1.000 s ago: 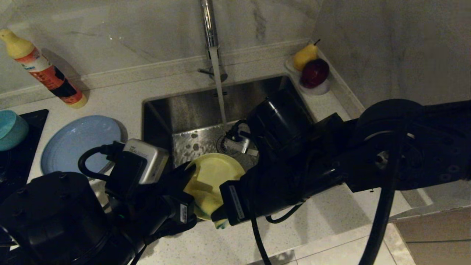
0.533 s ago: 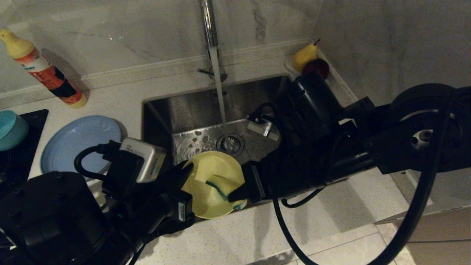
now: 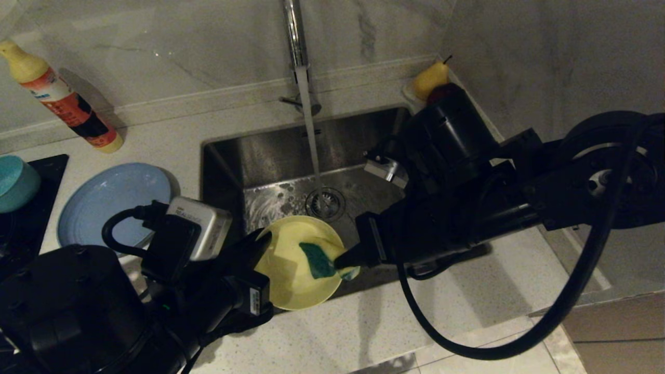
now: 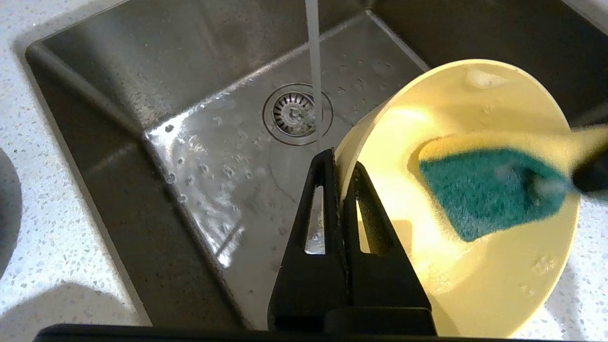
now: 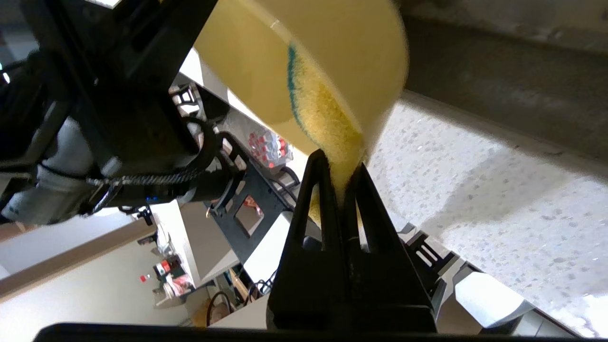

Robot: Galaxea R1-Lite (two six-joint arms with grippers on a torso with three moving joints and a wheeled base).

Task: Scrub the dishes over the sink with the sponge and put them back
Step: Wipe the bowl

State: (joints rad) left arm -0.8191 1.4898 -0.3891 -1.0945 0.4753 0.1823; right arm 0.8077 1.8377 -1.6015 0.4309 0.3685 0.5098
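Note:
Over the sink's (image 3: 260, 150) front edge, the pale yellow bowl (image 3: 291, 270) is held tilted, its rim pinched by my shut left gripper (image 3: 264, 240) (image 4: 340, 161). My right gripper (image 3: 344, 261) (image 5: 339, 168) is shut on the sponge (image 3: 318, 259) (image 5: 325, 121), whose green face (image 4: 489, 190) shows inside the bowl. The light-blue plate (image 3: 111, 200) lies on the counter left of the sink. The teal-blue bowl (image 3: 15, 182) sits at the far left edge.
Water runs from the chrome tap (image 3: 296, 36) onto the drain strainer (image 3: 324, 201). A detergent bottle (image 3: 62, 101) stands at the back left. A yellow pear (image 3: 430, 78) sits at the back right corner behind my right arm. A black hob (image 3: 31, 208) is at left.
My right arm has swung right and back, drawing the sponge across the bowl's inside toward its right rim; the sponge's green face now shows. The left gripper and bowl have hardly moved.

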